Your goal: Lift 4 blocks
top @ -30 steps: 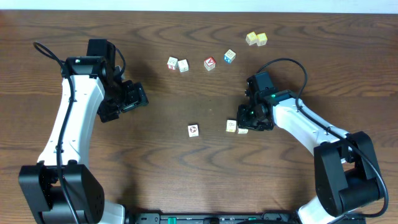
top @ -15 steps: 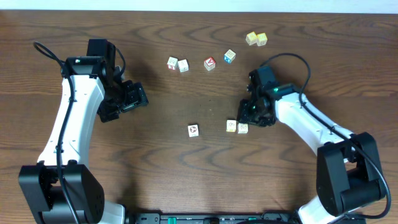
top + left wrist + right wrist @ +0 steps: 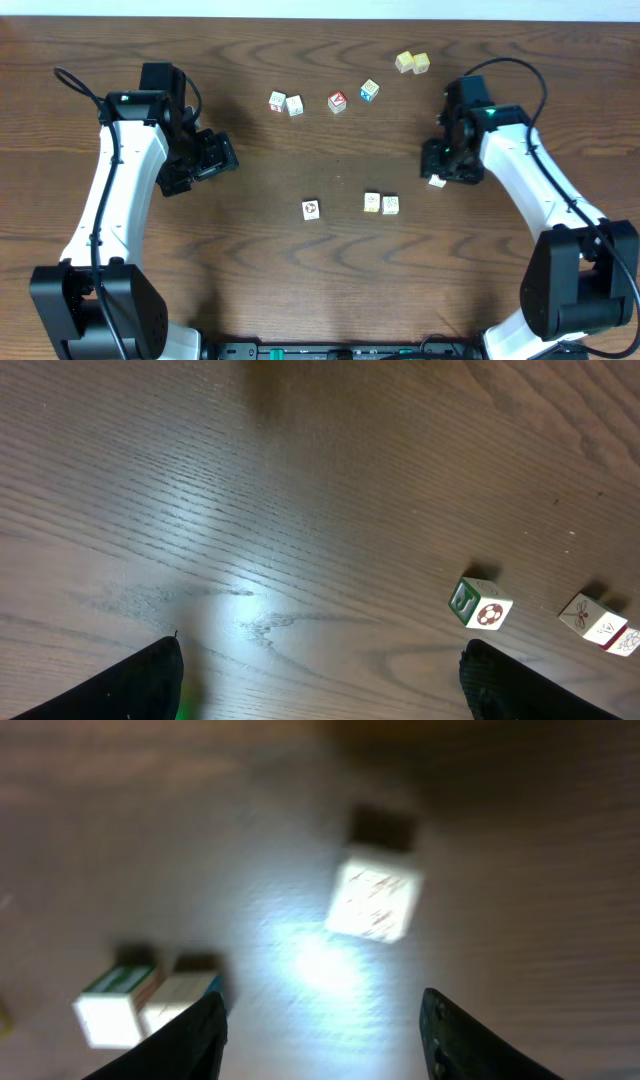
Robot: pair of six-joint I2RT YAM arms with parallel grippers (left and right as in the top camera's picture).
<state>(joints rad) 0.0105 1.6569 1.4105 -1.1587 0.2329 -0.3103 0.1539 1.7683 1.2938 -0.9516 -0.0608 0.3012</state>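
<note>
Cream-white, the lone block [image 3: 311,209] sits mid-bench [image 3: 330,290], with the side-by-side pair [image 3: 373,203] near it. The fourth block [image 3: 437,181] lies just beside the right gripper [image 3: 322,1008], whose jaws are spread and empty. Well apart, the left gripper [image 3: 320,652] hangs with its jaws spread wide.

Block pair [image 3: 372,203] side by side; lone block [image 3: 311,209] to its L, 4th block [image 3: 437,181] to its R
</note>
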